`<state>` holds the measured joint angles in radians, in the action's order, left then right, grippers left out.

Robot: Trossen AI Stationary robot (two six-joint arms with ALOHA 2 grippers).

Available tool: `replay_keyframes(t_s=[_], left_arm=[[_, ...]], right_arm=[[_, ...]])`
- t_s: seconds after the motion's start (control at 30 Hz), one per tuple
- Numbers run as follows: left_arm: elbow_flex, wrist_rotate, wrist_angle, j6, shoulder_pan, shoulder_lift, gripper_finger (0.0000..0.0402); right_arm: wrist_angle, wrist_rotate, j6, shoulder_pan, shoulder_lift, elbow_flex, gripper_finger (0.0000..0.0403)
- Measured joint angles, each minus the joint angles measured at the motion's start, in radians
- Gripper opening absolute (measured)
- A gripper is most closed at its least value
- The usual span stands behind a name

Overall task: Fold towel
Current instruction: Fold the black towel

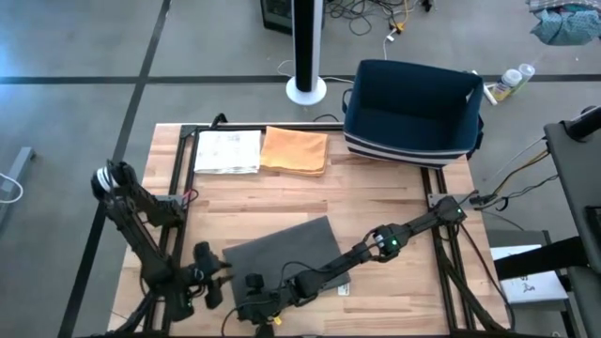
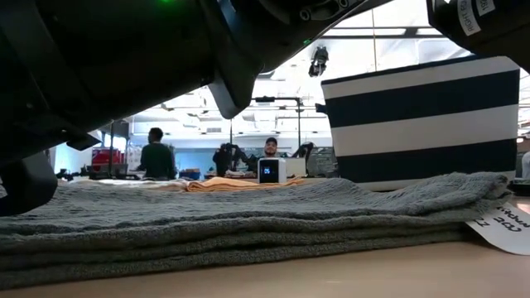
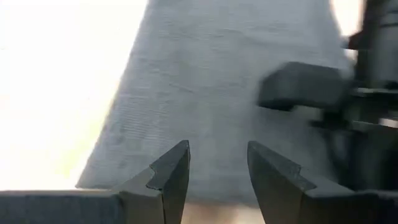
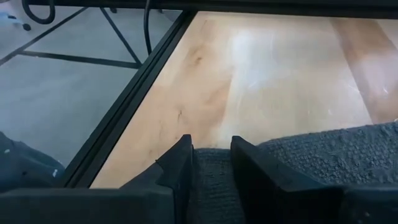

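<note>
The grey towel [image 1: 282,253] is lying folded in several layers on the wooden bench [image 1: 394,188], just ahead of both grippers at the near edge. The right gripper [image 4: 210,163] is sitting at the towel's near corner, its two dark fingers [image 4: 180,168] closing in on the terry edge, with grey fabric showing in the narrow gap between them, so it is pinching the towel. Beyond that gripper, bare bench and the black frame rail [image 4: 130,106] are running away from it. The left gripper [image 3: 217,171] is hovering just beside the towel's other near corner, jaws standing apart and holding nothing, the grey cloth spreading out ahead of it. The right arm's dark body [image 3: 348,118] is showing off to one side of the left gripper. Far across the bench from both grippers, an orange cloth [image 1: 295,150] is lying folded beside a white cloth [image 1: 227,151], and a navy striped basket [image 1: 413,111] is standing near them. A white paper tag [image 2: 505,228] is lying beside the towel.
</note>
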<state>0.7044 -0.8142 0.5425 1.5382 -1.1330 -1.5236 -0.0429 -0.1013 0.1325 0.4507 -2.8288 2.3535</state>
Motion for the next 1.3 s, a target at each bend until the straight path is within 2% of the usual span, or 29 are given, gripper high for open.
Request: replay_keyframes(t_s=[0.07,0.27,0.4,0.77,0.9,1.1,1.3], left_arm=[[-0.048,0.011,-0.031,0.014,0.017,-0.012,0.0153],[-0.155,0.13,-0.044,0.037,0.028,0.002,0.0153],[-0.164,0.165,-0.033,0.029,0.028,0.019,0.0153],[-0.162,0.219,0.173,0.033,0.029,0.122,0.0153],[-0.15,0.209,0.221,0.026,0.029,0.172,0.0153],[-0.106,0.174,0.327,0.012,0.029,0.256,0.0153],[-0.074,0.002,0.355,0.011,0.029,0.307,0.0153]], right_arm=[[0.002,0.003,-0.01,0.0,0.0,0.0,0.0096],[0.002,0.003,-0.021,0.001,-0.002,0.0,0.0086],[0.002,0.003,-0.021,0.001,-0.003,0.0,0.0082],[0.003,0.002,-0.02,0.0,-0.003,-0.002,0.0082],[0.024,0.006,-0.015,0.0,0.018,-0.004,0.0089],[0.068,0.011,-0.11,-0.003,0.094,-0.008,0.0102],[0.197,-0.024,-0.212,-0.008,0.266,-0.003,0.0099]])
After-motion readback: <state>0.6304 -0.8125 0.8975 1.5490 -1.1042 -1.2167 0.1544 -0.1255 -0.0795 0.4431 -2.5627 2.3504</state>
